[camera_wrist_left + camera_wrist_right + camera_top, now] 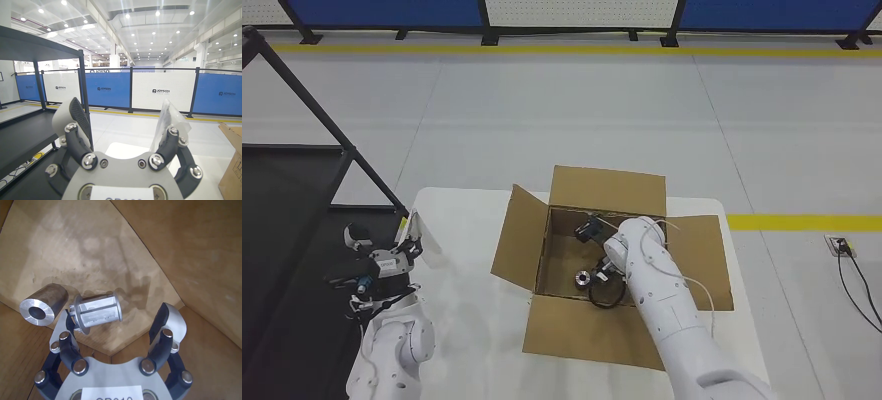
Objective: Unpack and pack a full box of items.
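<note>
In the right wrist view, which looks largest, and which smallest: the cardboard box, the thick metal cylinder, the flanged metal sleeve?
1. the cardboard box, by far largest.
2. the thick metal cylinder and the flanged metal sleeve: about alike, and their nearness to the camera may differ, so unranked.

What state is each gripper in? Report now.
Left gripper: jaws open, nothing clamped; clear plastic by one finger.
Right gripper: jaws open, inside the box, by a flanged metal part.
</note>
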